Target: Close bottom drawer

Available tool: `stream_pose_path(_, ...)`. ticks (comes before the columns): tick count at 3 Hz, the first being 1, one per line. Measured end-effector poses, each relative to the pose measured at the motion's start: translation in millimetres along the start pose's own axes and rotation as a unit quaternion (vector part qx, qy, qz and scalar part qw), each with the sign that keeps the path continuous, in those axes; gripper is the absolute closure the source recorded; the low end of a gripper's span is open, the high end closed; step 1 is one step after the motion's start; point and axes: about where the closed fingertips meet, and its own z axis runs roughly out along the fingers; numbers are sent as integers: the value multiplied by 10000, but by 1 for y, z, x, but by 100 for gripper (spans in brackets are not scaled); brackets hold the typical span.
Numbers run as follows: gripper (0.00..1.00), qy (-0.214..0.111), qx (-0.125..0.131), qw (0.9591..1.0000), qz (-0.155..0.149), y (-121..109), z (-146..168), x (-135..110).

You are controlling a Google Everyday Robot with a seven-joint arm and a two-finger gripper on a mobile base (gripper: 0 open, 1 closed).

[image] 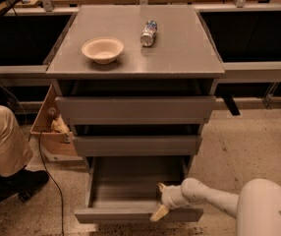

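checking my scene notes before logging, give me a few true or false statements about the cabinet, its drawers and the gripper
1. The bottom drawer is pulled out. True.
2. The gripper is up at the top drawer. False: it is at the front edge of the bottom drawer, towards the right end.
3. A bowl sits on the cabinet top. True.
4. The bottle stands upright inside the bowl. False: it lies on its side on the cabinet top, apart from the bowl.
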Motion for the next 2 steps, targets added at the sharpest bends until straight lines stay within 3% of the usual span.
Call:
stream_pose_path(1, 29, -275, 142, 9993, -217, -31, 13, -19)
stream_pose_path(2, 54, -356, 174, 9988, -279, -38, 15, -27)
